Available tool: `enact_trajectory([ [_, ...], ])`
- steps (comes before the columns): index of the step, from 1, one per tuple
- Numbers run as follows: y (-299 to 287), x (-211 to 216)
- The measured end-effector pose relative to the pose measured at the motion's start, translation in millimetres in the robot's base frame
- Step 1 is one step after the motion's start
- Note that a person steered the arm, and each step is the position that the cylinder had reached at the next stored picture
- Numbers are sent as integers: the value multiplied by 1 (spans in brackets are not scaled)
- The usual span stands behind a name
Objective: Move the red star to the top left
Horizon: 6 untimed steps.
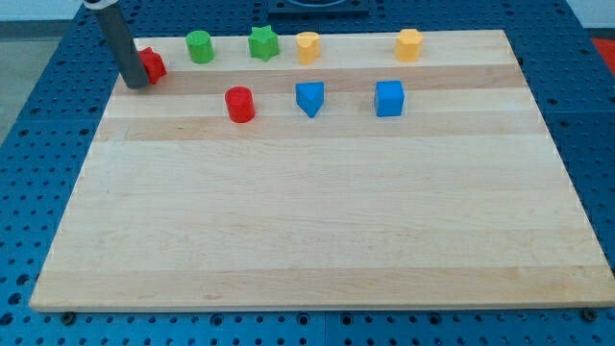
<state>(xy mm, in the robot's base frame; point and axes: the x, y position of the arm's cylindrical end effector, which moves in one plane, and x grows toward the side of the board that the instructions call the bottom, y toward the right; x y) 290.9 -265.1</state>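
A pale wooden surface (pixel 317 240) lies on a blue perforated base (pixel 29 192) showing past every edge, under even light.

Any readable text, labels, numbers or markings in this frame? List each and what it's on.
None: no text, label or number shows anywhere.
Wooden board: bare grain only.
Blocks, e.g. red star beside my tip, green star: plain coloured faces.

Green cylinder (pixel 199 46), green star (pixel 263 43), two yellow blocks (pixel 307 47), red cylinder (pixel 239 104), two blue blocks (pixel 309 98).
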Motion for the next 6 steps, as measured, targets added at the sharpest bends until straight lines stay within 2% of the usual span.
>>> enact_trajectory([
  [4, 7, -47],
  [5, 13, 1],
  [6, 46, 78],
])
